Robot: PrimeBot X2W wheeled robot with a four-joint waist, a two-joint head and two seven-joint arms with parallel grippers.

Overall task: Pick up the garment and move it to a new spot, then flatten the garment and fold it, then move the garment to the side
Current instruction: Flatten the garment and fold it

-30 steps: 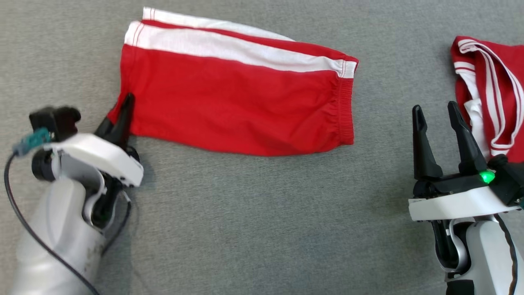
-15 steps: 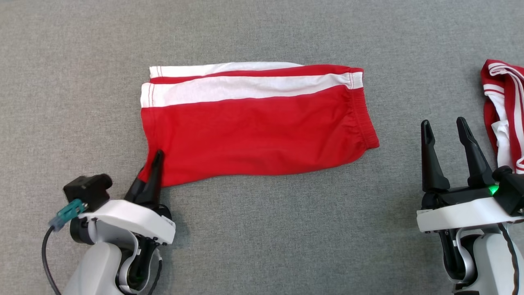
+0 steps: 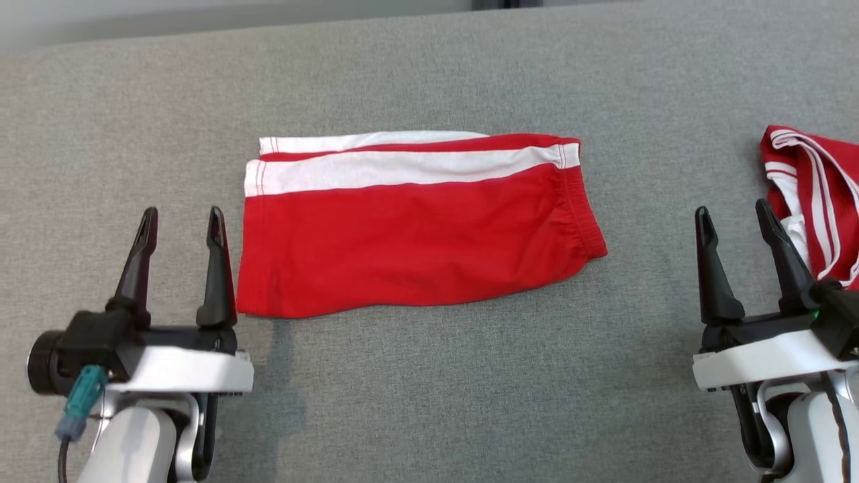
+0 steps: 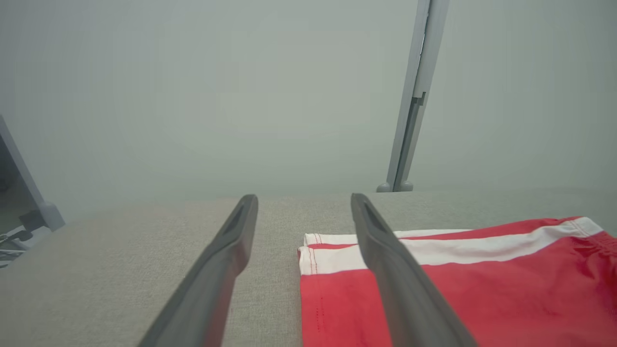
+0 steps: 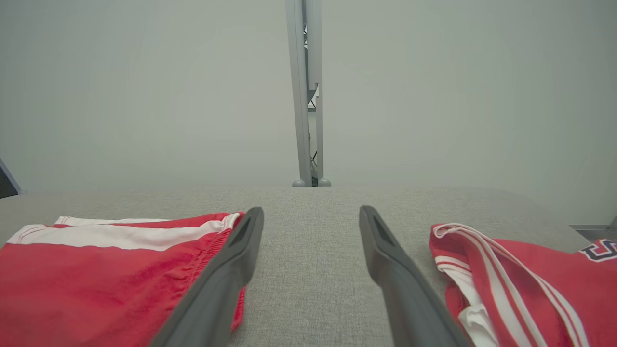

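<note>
- Two pincers, both spread wide and empty: left gripper (image 3: 182, 215), right gripper (image 3: 733, 209).
- Half a second ago, left one pressed together on the near-left corner of the folded garment (image 3: 416, 248); now let go and drawn back.
- Garment lying flat on the grey cloth surface (image 3: 429, 389), just right of the left pincer's right finger, well left of the right pincer.
- Judged: fold done, sideways shift probably not complete; right end still to pinch.
- Second red garment (image 3: 815, 194) bunched just right of the right pincer.
- No brand or label legible on the folded piece; on the second, a dark navy mark (image 5: 600, 250) cut by the frame edge, unreadable.
</note>
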